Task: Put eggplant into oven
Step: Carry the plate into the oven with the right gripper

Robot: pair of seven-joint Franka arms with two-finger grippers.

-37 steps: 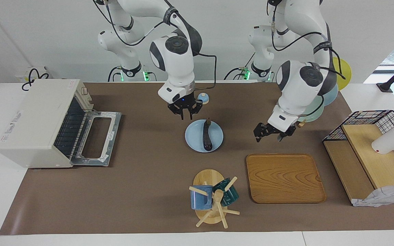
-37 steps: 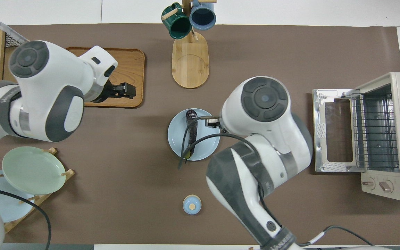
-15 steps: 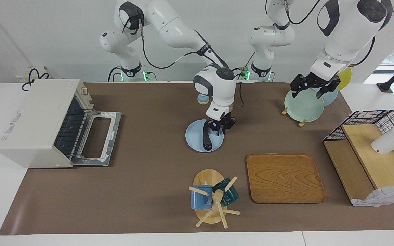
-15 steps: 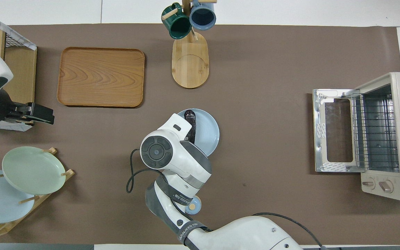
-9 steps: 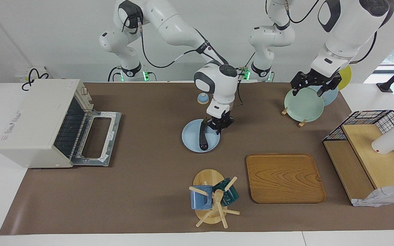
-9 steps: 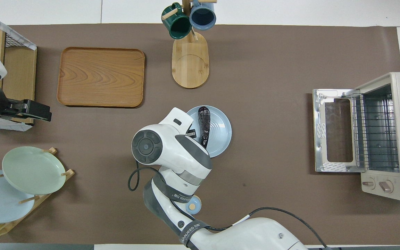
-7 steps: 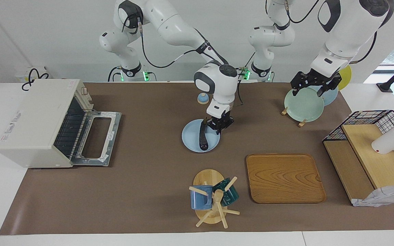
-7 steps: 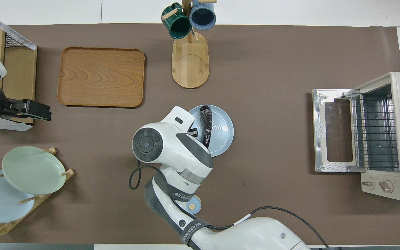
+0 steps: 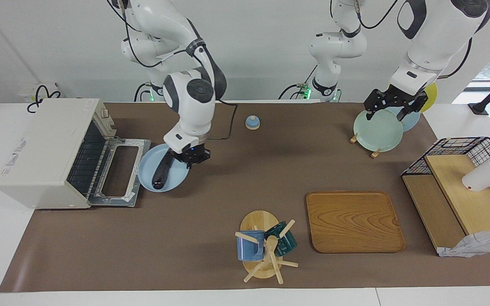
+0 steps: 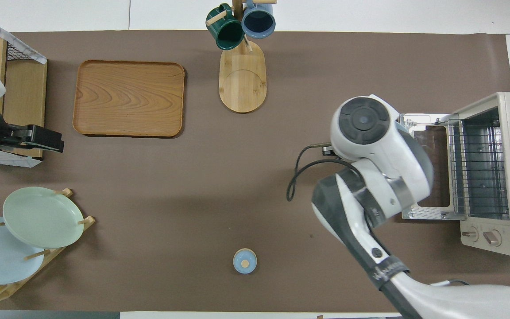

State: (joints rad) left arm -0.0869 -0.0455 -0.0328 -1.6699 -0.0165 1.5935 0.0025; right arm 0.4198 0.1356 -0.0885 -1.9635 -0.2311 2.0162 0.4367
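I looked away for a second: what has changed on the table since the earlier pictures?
The right gripper closed on the rim of the light blue plate and carried it, the eggplant lying on it, from mid-table to the oven's open door. The left gripper rose and moved toward the wooden shelf. Everything else stayed put.

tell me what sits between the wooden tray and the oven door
In the facing view, the right gripper, shut on the blue plate carrying the eggplant, between tray and oven door.
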